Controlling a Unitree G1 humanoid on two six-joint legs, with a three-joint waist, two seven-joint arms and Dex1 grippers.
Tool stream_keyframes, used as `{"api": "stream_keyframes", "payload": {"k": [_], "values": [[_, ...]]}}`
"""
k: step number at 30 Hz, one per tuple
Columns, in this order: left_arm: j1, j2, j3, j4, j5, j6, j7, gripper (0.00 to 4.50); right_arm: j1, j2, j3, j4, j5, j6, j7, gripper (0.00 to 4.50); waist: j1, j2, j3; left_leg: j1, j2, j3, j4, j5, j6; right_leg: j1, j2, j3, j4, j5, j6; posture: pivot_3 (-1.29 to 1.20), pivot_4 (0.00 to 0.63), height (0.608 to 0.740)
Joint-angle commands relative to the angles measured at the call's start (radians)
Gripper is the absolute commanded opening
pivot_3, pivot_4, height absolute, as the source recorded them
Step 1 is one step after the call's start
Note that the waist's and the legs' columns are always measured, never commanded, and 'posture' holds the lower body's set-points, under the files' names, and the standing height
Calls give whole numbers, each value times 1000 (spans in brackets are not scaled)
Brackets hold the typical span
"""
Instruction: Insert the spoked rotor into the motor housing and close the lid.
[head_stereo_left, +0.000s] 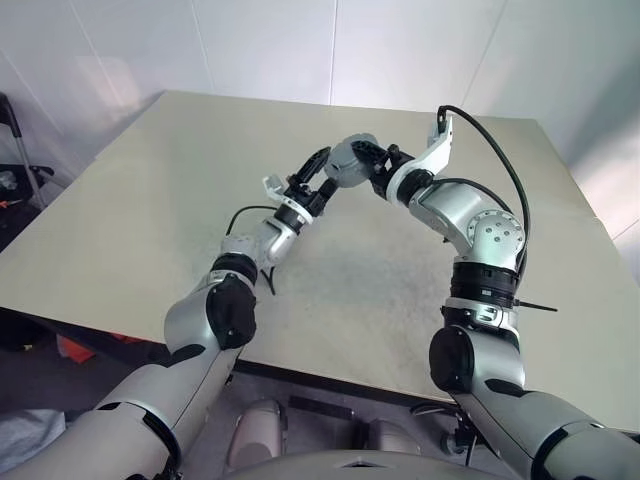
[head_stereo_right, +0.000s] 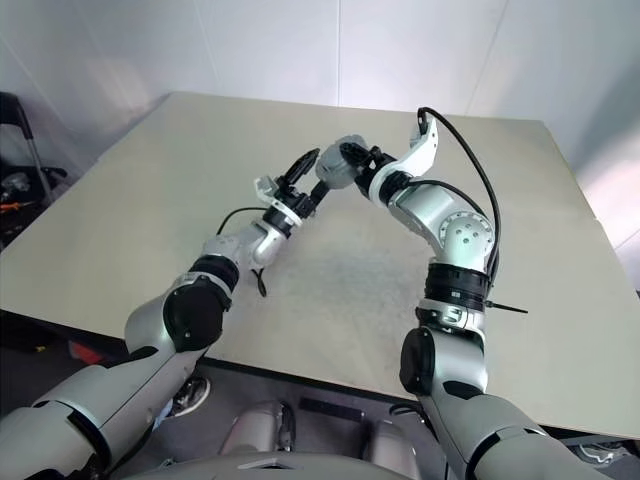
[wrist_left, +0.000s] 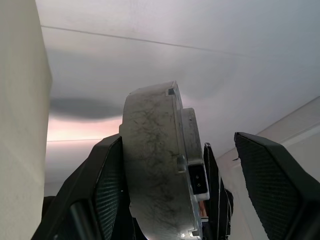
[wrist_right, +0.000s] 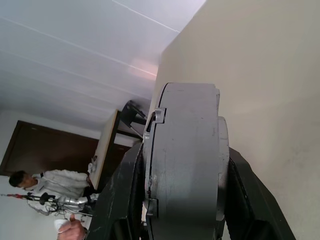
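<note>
The motor housing (head_stereo_left: 350, 160), a short round grey drum, hangs in the air above the middle of the table, and my right gripper (head_stereo_left: 376, 166) is shut on its two flat faces. Seen edge-on in the right wrist view, the housing (wrist_right: 185, 160) has a seam near one face where a thin grey layer, seemingly the lid (wrist_right: 150, 165), sits flush. My left gripper (head_stereo_left: 322, 172) comes in from the left, open, its fingers straddling the housing (wrist_left: 155, 160); one finger (wrist_left: 102, 190) lies against it and the other (wrist_left: 270, 185) stands apart. The spoked rotor is hidden.
The beige table (head_stereo_left: 150, 220) spreads under both arms, its front edge near me. White walls rise behind it. Dark equipment (head_stereo_left: 15, 180) stands off the table's left side. A person (wrist_right: 50, 182) is seated far beyond the table.
</note>
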Motion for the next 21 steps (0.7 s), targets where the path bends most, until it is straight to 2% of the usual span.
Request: {"api": "stream_keyframes", "payload": {"k": [1, 9, 21], "values": [[-48, -19, -6, 2, 9, 1, -3, 3561, -25, 4, 17, -65, 21, -1, 32, 2094, 0, 0, 0, 0, 0, 0, 0, 0, 0, 0, 0, 0, 0, 0, 0, 0, 0, 740], [-58, -37, -13, 14, 28, -8, 1, 3561, -22, 9, 18, -77, 16, -2, 35, 2094, 0, 0, 0, 0, 0, 0, 0, 0, 0, 0, 0, 0, 0, 0, 0, 0, 0, 740], [-73, -34, 42, 16, -7, -6, -12, 3561, -24, 13, 3, -87, 115, 42, 33, 2094, -1, 0, 0, 0, 0, 0, 1, 0, 1, 0, 0, 0, 1, 0, 0, 0, 0, 740]]}}
